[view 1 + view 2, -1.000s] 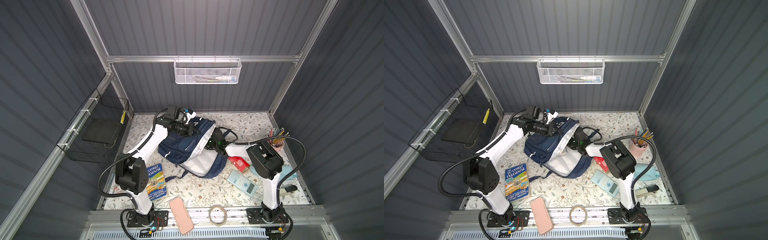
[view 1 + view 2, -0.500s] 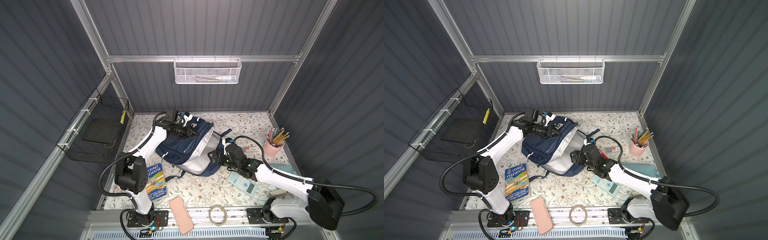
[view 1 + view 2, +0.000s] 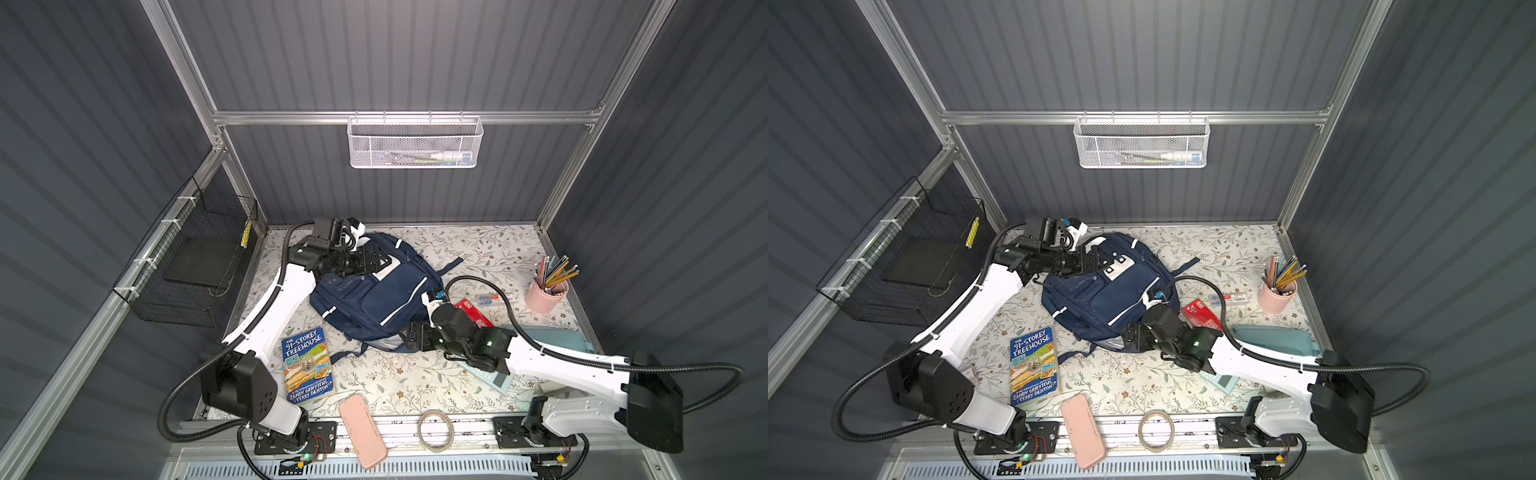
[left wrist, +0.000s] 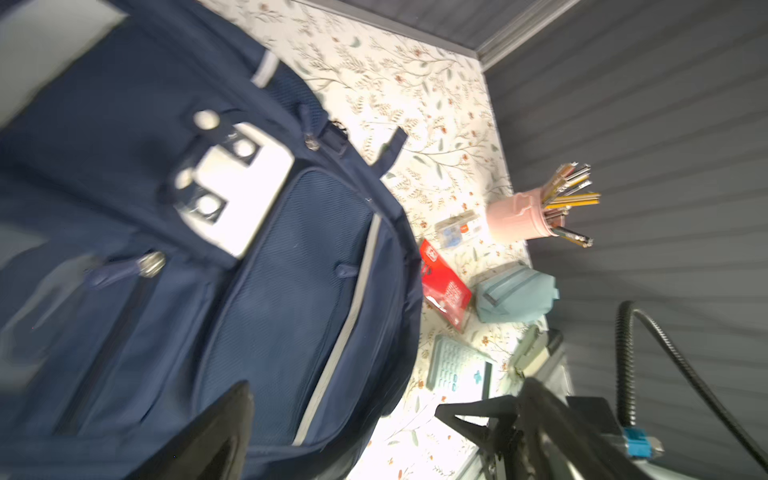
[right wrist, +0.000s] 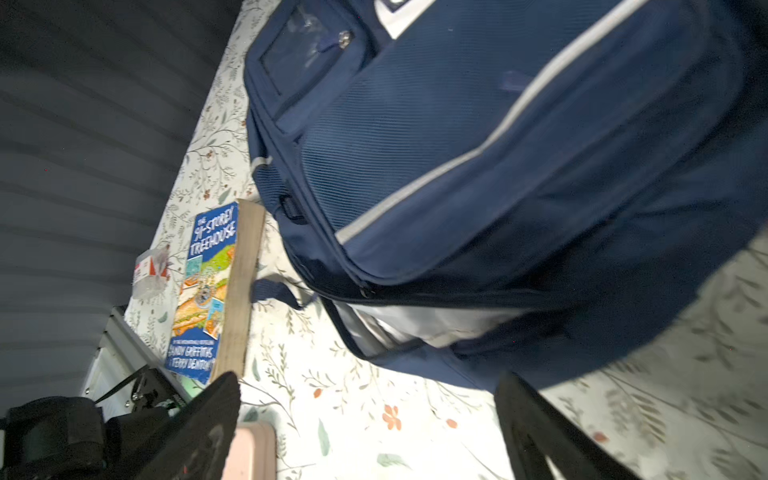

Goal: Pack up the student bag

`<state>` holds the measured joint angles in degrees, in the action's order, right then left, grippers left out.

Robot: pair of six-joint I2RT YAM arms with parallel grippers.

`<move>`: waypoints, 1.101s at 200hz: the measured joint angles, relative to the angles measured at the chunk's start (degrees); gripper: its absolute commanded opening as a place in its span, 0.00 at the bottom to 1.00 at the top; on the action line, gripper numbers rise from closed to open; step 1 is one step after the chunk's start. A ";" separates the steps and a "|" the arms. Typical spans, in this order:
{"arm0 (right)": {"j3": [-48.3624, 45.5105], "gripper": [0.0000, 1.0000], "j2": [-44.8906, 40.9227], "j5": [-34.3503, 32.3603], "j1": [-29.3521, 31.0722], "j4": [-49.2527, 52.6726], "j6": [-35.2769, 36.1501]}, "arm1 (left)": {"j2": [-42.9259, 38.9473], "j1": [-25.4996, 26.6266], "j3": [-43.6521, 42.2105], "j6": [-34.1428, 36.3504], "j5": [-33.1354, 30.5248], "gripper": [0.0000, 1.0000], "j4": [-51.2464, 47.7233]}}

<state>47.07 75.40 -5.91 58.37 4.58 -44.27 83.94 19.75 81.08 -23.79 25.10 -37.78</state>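
Right wrist view gives the clearest lettering. The book (image 5: 203,291) lying flat on the floral table (image 5: 332,415) reads "91-STOREY TREEHOUSE", with "ANDY GRIFFITHS" and "TERRY DENTON" beneath. Both top views add a small "THE" above the title. Only this wrist view shows a small clear packet (image 5: 149,270) with a red and white label beside the book; its print is too small to read. It also shows the right gripper (image 5: 369,399) with its jaws spread wide over bare table, nothing between them, just short of the bag's near edge, where pale grey lining shows in a gap.

The student bag (image 3: 374,299) lies front-up on the table, left of centre, between the two grippers. The left gripper (image 3: 374,262) is at its far end over a white patch. The left wrist view shows those jaws parted and empty above the navy fabric; whether they touch it I cannot tell.

That view alone shows the teal pouch (image 4: 515,295) and calculator (image 4: 457,365) whole, which the right arm partly covers from above. The red box (image 4: 444,291) beside the bag carries white print, illegible in every view. Near it stands a pink cup (image 4: 515,220) of pencils.

Only the top views show the whole pink case (image 3: 1082,430) and the tape ring (image 3: 1155,430) at the front rail.
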 measured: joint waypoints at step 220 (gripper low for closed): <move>27.74 0.82 43.80 36.59 5.97 -15.13 -11.96 | -32.85 -11.47 -53.99 -33.35 -35.82 0.22 -5.92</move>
<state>74.81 119.20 30.68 64.34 -10.55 -56.23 51.09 8.27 27.09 -57.14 -10.72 -43.70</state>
